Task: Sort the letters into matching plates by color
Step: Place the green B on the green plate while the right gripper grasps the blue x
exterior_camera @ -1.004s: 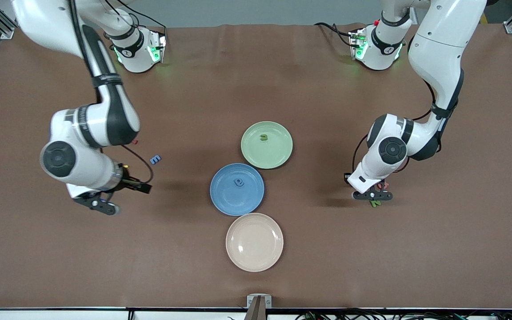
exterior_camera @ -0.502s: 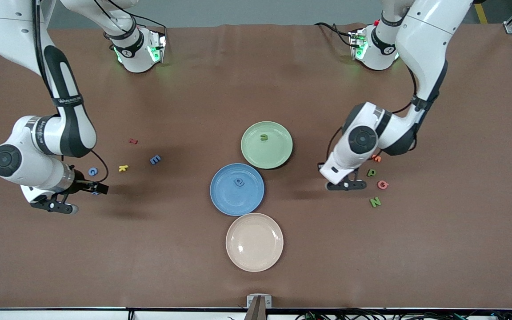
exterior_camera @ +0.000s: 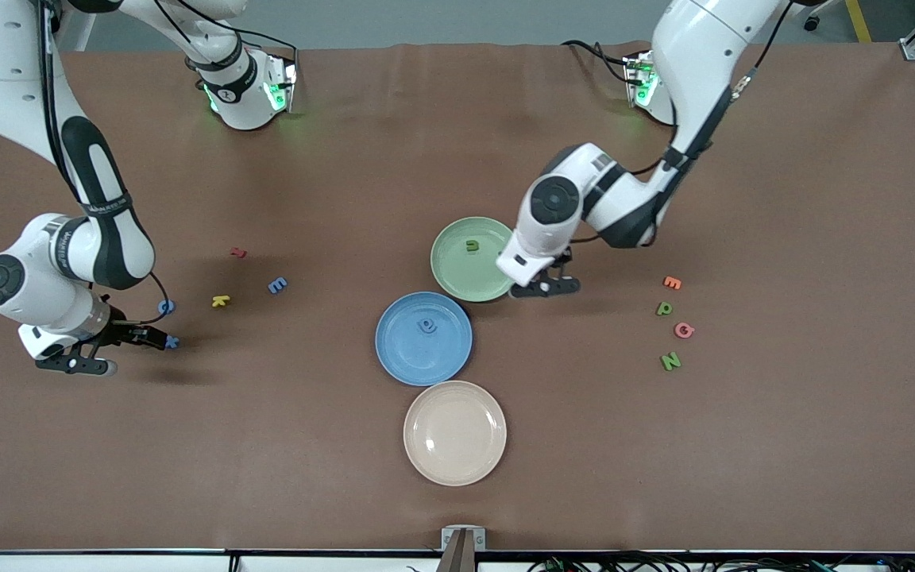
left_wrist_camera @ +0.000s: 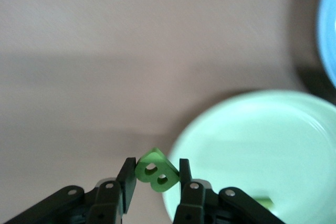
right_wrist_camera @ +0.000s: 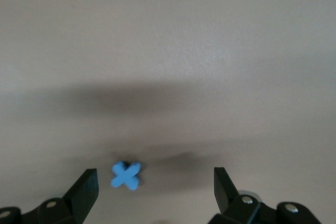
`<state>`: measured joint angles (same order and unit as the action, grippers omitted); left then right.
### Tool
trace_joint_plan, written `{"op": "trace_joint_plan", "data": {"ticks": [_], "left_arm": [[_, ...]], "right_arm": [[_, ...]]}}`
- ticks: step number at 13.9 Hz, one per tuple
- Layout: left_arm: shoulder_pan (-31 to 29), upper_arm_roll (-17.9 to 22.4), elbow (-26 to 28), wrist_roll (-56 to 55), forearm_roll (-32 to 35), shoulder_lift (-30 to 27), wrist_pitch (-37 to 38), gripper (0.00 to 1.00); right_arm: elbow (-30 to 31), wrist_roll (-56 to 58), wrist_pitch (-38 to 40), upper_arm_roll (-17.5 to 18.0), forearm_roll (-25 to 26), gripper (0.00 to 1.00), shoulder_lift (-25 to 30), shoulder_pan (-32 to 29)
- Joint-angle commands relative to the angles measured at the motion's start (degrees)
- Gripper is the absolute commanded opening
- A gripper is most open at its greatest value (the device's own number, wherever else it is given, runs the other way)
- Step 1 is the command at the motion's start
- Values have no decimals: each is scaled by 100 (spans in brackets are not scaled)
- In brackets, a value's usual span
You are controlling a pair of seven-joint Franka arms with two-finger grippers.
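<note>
Your left tool [left_wrist_camera: 155, 178] clamped green B [left_wrist_camera: 156, 169] at green plate [left_wrist_camera: 273, 145] rim; right tool [right_wrist_camera: 155, 195] hung spread wide over blue x [right_wrist_camera: 126, 175].

Three plates run down the frame's centre: the uppermost plate [exterior_camera: 476, 259] holds a letter u [exterior_camera: 471, 245], the middle plate [exterior_camera: 423, 338] a letter a [exterior_camera: 426, 325], and the lowest plate [exterior_camera: 454, 433] sits at lower centre. At centre-left lie the letters E [exterior_camera: 277, 284], K [exterior_camera: 221, 300], G [exterior_camera: 166, 306] and x [exterior_camera: 173, 342]. At centre-right lie P [exterior_camera: 665, 308] and N [exterior_camera: 670, 361].
</note>
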<state>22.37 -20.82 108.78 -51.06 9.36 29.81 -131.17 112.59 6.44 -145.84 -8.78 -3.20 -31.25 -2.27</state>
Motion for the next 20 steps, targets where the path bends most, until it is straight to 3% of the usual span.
{"op": "trace_joint_plan", "data": {"ticks": [1, 6, 10, 13, 14, 16, 18, 20], "left_arm": [[267, 16, -24, -308, 92, 78, 66, 23], [680, 25, -41, -651, 92, 289, 31, 23], [857, 34, -112, -713, 92, 447, 30, 24], [875, 25, -112, -713, 92, 473, 30, 30], [875, 25, -138, -713, 92, 465, 30, 34], [857, 25, -226, -704, 92, 465, 30, 90], [813, 25, -383, -695, 31, 430, 30, 99], [734, 34, -603, -660, 13, 421, 48, 99]], "right_arm": [[123, 60, -164, 139, -40, 97, -38, -98], [150, 77, -173, 253, -445, 92, -179, -89], [150, 95, -173, 254, -445, 68, -197, -80], [150, 95, -165, 254, -445, 63, -197, -80], [150, 95, -164, 254, -445, 59, -197, -80], [150, 95, -164, 254, -445, 44, -197, -80], [150, 95, -164, 254, -445, 27, -197, -72], [150, 95, -156, 254, -445, 16, -197, -72]]}}
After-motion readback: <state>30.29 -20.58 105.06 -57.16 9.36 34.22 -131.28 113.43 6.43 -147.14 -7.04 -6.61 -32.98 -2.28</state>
